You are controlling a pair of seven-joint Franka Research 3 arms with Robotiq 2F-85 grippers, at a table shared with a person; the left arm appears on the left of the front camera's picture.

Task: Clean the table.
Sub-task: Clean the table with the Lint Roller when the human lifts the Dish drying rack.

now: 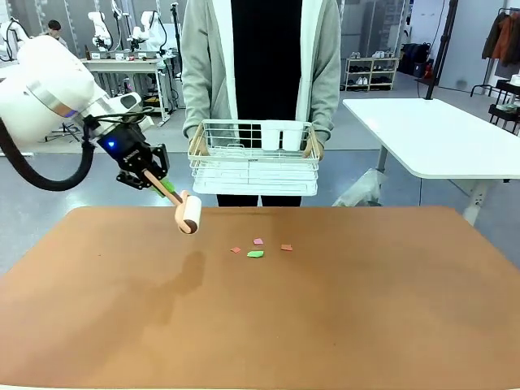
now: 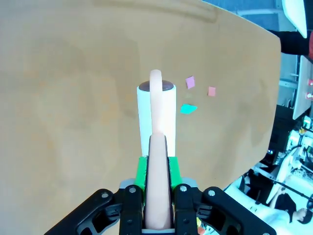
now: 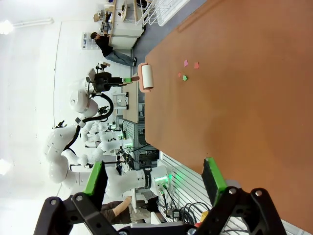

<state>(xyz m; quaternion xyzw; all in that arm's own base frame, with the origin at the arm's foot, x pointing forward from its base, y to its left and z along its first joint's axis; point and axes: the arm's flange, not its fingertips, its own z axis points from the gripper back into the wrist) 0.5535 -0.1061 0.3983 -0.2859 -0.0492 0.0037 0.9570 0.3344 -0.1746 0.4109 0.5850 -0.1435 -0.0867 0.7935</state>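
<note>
While the left gripper (image 1: 150, 175) is shut tight on the peach-coloured plastic handle of a white lint roller (image 1: 189, 214), the roll end points down and to the right, over the far left part of the large table (image 1: 341, 317) w/ matte reddish-brown, leather-like top. The roll seems lifted off the top: its shadow falls apart from it, nearer to the robot. In left wrist view the green pads (image 2: 141, 172) press the handle from both sides, and the roll (image 2: 156, 105) stands straight ahead of the fingers.

Near the table's middle, toward the far side, lie small paper scraps close together: a pink one (image 1: 258, 241), an orange one (image 1: 286, 247) right of it, a smaller orange one (image 1: 235, 249) at left, and a green one (image 1: 255, 254) nearest to the robot. They are right of the roll, not touching it.

At the far edge a person in grey jacket holds w/ both hands a white wire dish rack (image 1: 254, 166) above the table; two white cups (image 1: 281, 135) stand inside. A white-topped table (image 1: 431, 134) is far right, behind.

The right gripper (image 3: 154, 178) is spread wide, nothing between its green pads, and is well apart from the scraps.
</note>
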